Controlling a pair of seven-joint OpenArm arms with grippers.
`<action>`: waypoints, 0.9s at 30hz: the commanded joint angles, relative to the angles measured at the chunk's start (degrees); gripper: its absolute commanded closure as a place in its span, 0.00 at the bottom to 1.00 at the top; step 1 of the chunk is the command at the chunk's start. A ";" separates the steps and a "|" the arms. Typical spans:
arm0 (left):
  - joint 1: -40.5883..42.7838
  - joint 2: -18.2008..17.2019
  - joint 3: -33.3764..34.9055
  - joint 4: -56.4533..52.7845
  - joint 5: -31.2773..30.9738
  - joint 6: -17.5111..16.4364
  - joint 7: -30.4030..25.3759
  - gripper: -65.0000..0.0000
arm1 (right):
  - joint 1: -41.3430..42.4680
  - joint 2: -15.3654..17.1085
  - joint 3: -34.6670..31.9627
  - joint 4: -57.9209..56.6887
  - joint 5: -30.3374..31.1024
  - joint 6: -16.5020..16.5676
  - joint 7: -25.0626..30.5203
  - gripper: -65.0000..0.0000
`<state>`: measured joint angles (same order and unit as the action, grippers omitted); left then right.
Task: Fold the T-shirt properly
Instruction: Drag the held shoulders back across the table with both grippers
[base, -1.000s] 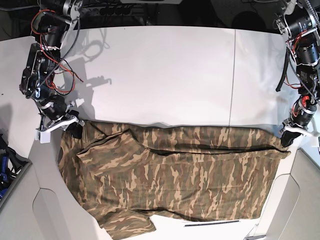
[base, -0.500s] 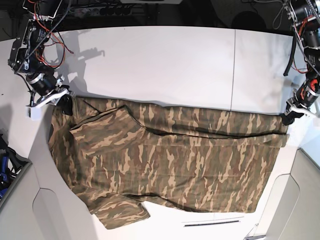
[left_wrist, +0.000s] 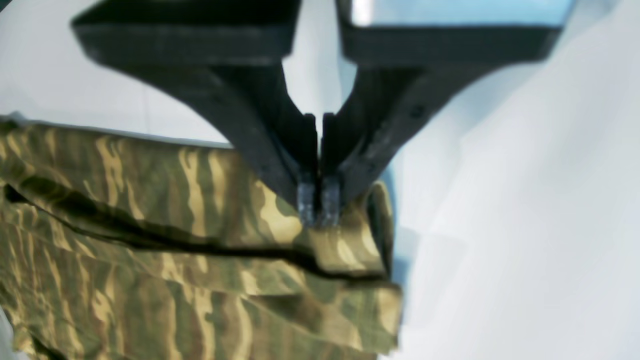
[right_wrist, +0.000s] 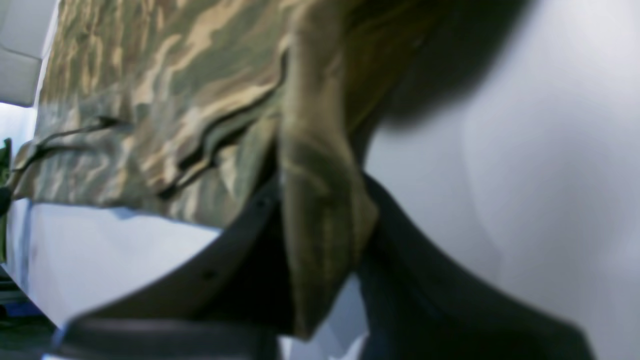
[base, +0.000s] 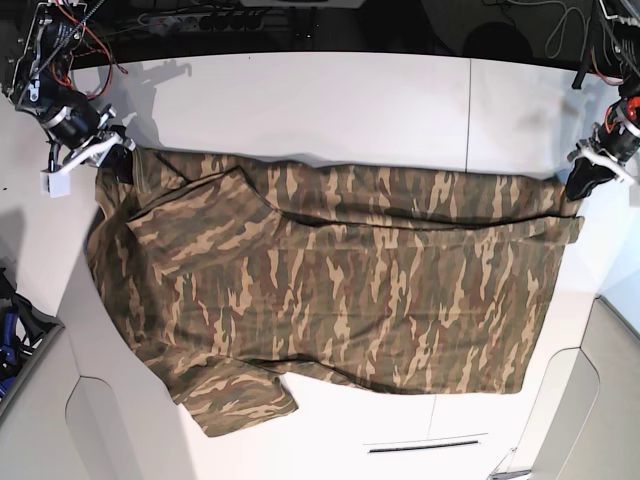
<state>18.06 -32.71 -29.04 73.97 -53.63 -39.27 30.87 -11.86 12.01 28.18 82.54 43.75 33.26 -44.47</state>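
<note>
T-shirt (base: 330, 290) dragged farther up table (base: 330, 100) | both pincers clamped on edge

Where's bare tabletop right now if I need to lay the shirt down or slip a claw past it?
Free: the white table beyond the T-shirt, between the two arms, and a narrow strip at the near edge below the hem. Crowded: both far corners, where the left claw and right claw pinch cloth.
</note>
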 joint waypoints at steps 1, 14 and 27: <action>0.83 -1.40 -1.42 1.66 -1.03 -0.73 -0.94 1.00 | -0.37 0.68 0.81 1.03 1.44 0.61 0.70 1.00; 13.94 2.23 -5.46 15.91 -1.01 -0.73 0.96 1.00 | -4.92 5.84 3.85 1.38 10.75 0.66 -5.95 1.00; 20.48 5.42 -10.58 23.10 -1.03 -0.73 3.48 1.00 | -9.62 8.00 9.07 1.51 16.20 1.29 -9.42 1.00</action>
<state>38.19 -26.33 -38.98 96.12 -53.87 -39.51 35.53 -21.30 18.90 36.56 82.94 58.92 33.93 -54.54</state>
